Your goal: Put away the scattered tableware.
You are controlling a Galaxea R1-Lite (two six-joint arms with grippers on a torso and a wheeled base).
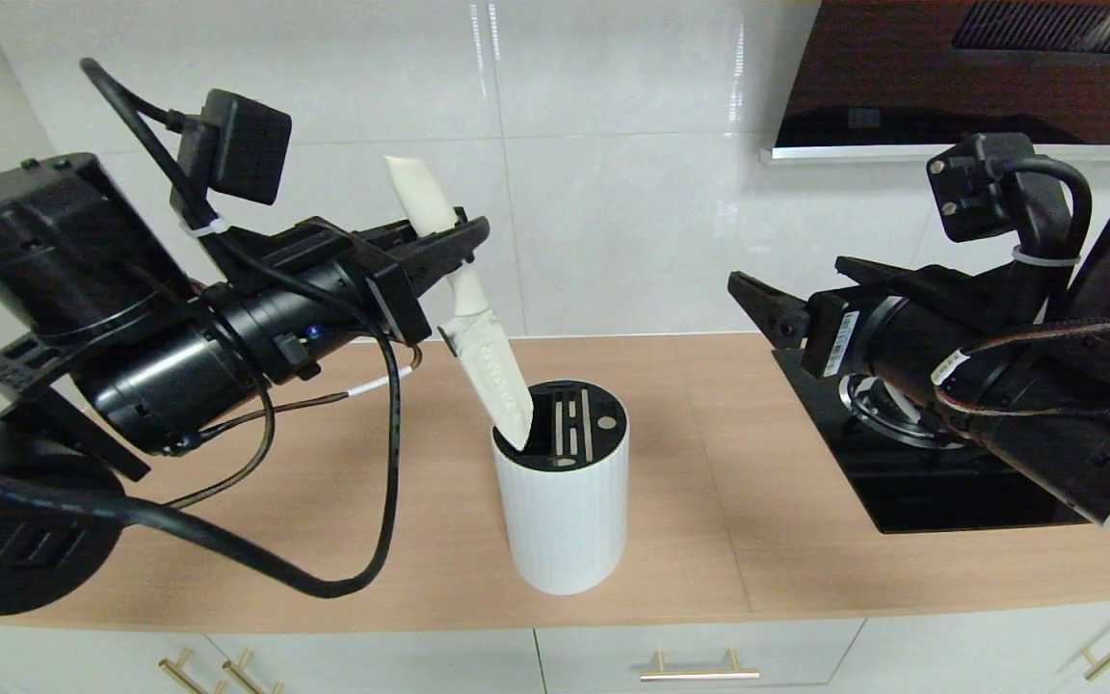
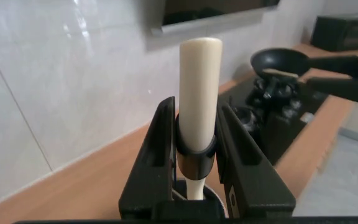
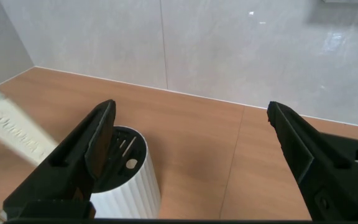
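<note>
My left gripper [image 1: 444, 246] is shut on a cream-white ceramic knife [image 1: 478, 328], holding it by the handle [image 2: 199, 93]. The knife hangs tilted, blade down, and its tip sits at the slotted black top of a white cylindrical knife holder [image 1: 565, 501] in the middle of the wooden counter. The holder [image 3: 126, 177] and the knife's blade [image 3: 14, 134] also appear in the right wrist view. My right gripper [image 1: 757, 304] hovers open to the right of the holder, above the counter, with nothing between its fingers [image 3: 95, 149].
A black cooktop [image 1: 911, 472] with a burner lies at the counter's right. A black frying pan [image 2: 283, 62] rests on the stove farther off. A tiled wall stands behind, and drawers with brass handles [image 1: 700, 667] sit below the counter's front edge.
</note>
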